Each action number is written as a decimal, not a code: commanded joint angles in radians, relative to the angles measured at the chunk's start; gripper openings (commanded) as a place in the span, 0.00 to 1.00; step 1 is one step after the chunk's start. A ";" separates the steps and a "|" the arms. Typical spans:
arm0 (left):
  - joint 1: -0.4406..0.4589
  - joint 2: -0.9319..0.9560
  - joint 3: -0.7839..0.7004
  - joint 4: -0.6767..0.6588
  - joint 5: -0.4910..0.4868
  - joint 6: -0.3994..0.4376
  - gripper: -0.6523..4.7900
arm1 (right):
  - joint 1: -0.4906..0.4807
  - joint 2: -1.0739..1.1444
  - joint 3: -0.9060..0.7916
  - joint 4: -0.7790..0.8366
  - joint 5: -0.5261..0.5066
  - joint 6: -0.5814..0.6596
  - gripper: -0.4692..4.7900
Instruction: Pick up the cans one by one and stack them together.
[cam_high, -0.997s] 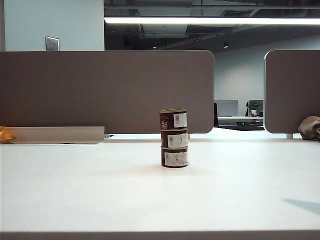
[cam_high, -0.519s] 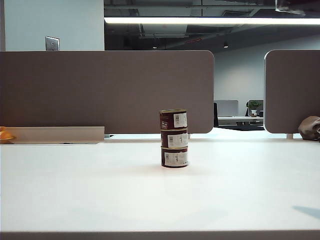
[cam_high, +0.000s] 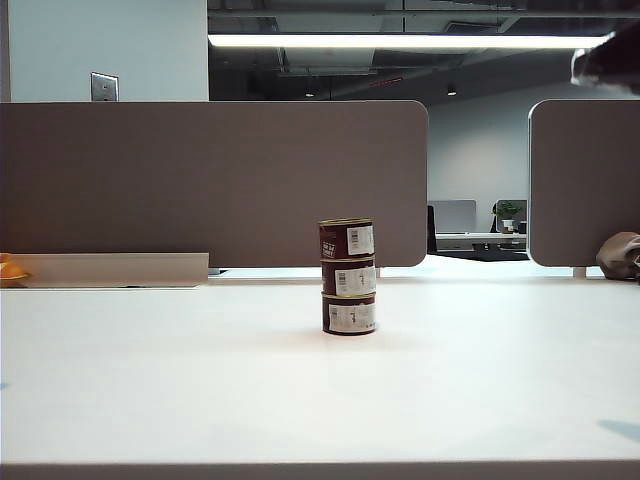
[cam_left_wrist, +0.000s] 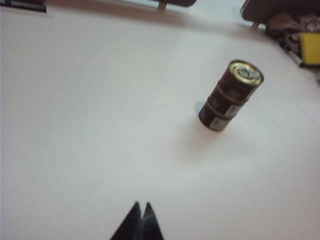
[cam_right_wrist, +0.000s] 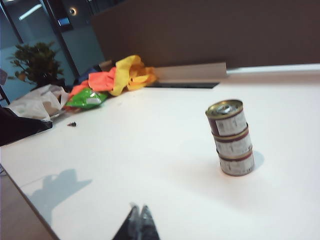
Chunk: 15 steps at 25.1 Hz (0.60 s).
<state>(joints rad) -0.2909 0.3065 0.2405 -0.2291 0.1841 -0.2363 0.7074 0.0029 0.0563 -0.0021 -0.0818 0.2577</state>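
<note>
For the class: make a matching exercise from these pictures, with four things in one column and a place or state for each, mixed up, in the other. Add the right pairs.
Things
1. top can
2. bottom can
3. left gripper
4. yellow and orange cloth

Place or state
A. stands on the table
B. shut, empty, away from the stack
C. lies near the table's far edge, beside a green packet
D. gold lid showing, nothing on it

Pairs: 1-D, 2-A, 3-B, 4-C

The right gripper is shut and empty too, also away from the stack.
</note>
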 joint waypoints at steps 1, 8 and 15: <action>0.000 0.000 -0.030 0.051 -0.005 0.020 0.11 | -0.001 -0.001 0.004 -0.035 0.002 0.003 0.08; 0.000 0.000 -0.134 0.195 -0.005 0.022 0.11 | -0.002 -0.001 0.004 -0.195 0.002 0.003 0.10; 0.000 0.000 -0.200 0.217 -0.003 0.072 0.11 | -0.002 -0.001 0.004 -0.242 0.169 0.000 0.09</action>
<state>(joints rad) -0.2905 0.3061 0.0452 -0.0292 0.1795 -0.1722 0.7071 0.0025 0.0566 -0.2443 0.0467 0.2573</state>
